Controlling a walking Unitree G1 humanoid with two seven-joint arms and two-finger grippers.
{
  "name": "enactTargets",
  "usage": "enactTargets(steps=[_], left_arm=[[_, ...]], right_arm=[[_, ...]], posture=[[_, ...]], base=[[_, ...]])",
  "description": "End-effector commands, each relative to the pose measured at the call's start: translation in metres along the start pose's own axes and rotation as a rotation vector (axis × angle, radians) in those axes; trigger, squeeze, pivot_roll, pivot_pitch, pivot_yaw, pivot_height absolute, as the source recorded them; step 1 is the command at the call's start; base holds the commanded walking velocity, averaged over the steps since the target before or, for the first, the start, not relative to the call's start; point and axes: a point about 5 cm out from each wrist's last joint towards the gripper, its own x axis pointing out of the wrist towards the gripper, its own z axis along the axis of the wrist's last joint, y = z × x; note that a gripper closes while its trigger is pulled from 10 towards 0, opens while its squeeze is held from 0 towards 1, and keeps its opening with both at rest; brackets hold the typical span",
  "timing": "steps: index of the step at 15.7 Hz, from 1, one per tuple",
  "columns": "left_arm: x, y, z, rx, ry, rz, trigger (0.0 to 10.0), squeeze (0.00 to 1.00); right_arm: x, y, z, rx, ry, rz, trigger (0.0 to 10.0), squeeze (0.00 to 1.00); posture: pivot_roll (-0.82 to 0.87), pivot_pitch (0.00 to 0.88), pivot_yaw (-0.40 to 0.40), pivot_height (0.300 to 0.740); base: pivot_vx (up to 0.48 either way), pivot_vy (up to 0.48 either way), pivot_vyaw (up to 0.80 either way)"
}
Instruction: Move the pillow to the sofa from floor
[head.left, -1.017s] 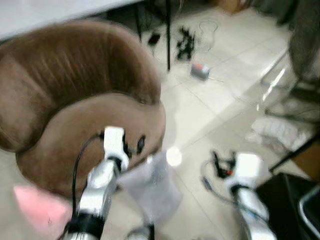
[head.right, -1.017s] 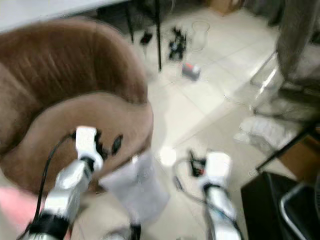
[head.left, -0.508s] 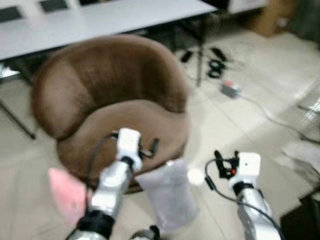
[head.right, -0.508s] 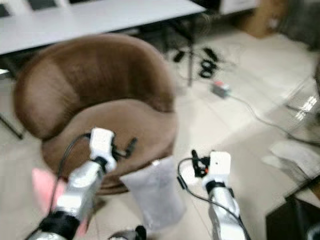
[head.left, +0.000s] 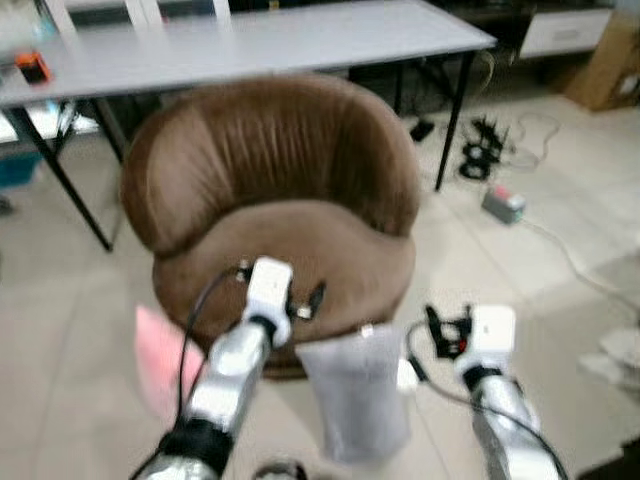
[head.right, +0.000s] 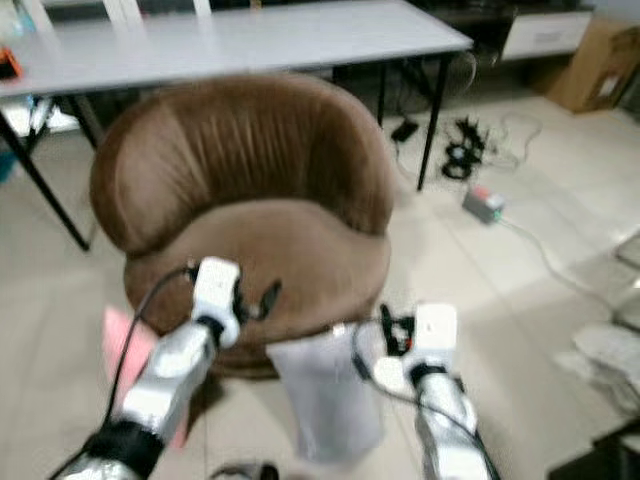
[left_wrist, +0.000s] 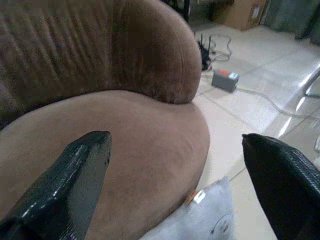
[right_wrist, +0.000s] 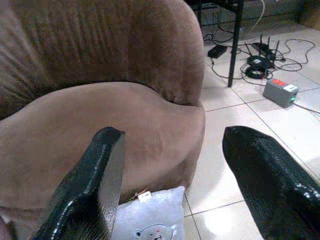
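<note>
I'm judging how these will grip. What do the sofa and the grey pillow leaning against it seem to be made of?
The sofa looks upholstered in brown velvet or suede-like fabric: matte, with vertical ribbed streaks on its backrest. The pillow looks like pale grey woven cloth, soft and slightly creased, with a small sewn label at one corner. Its filling cannot be told.

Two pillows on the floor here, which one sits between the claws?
The grey pillow, standing against the brown sofa front between left claw and right claw. The pink pillow lies outside the left arm.
</note>
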Motion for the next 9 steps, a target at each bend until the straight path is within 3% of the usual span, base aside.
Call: enactTargets(steps=[1,2,3,4,5,6,7,8,9], left_arm=[[0.006,0.001,0.014,0.006,-0.047,0.011,10.0,0.00],[0.010,0.004,0.023,-0.013,-0.076,0.022,10.0,0.00],[0.026,0.013,0.090,-0.031,-0.240,0.038,10.0,0.00],[0.030,0.013,0.134,-0.047,-0.356,0.032,10.0,0.00],[0.022,0.009,0.223,-0.110,-0.615,-0.050,10.0,0.00],[-0.001,0.000,0.291,-0.153,-0.839,-0.154,10.0,0.00],[-0.015,-0.011,0.318,-0.158,-0.952,-0.220,10.0,0.00],[-0.020,-0.017,0.327,-0.155,-0.993,-0.247,10.0,0.00],[-0.025,-0.036,0.336,-0.171,-1.028,-0.314,10.0,0.00]], right_arm=[[0.001,-0.009,0.000,-0.013,0.018,-0.045,10.0,0.00],[0.002,-0.012,0.002,-0.003,0.017,-0.060,10.0,0.00],[0.003,-0.020,0.008,0.005,0.001,-0.088,10.0,0.00],[0.002,-0.023,0.007,0.006,0.003,-0.093,10.0,0.00],[0.001,-0.025,0.003,0.004,0.019,-0.098,10.0,0.00],[0.000,-0.027,0.001,0.009,0.028,-0.103,10.0,0.00],[-0.001,-0.028,-0.002,0.014,0.037,-0.106,10.0,0.00],[-0.001,-0.027,-0.003,0.016,0.043,-0.107,10.0,0.00],[-0.002,-0.024,-0.007,0.013,0.058,-0.098,10.0,0.00]], posture=[[-0.01,0.000,0.042,0.740],[-0.01,0.001,0.039,0.740],[-0.01,0.010,0.031,0.740],[-0.01,0.014,0.029,0.740],[-0.01,0.024,0.026,0.740],[0.00,0.031,0.023,0.740],[0.00,0.035,0.018,0.740],[0.01,0.035,0.017,0.740],[0.00,0.036,0.015,0.740]], base=[[0.000,0.000,0.00],[0.000,0.000,0.00],[0.000,0.000,0.00],[0.000,0.000,0.00],[0.000,0.000,0.00],[0.000,0.000,0.00],[0.000,0.000,0.00],[0.000,0.000,0.00],[0.000,0.000,0.00]])
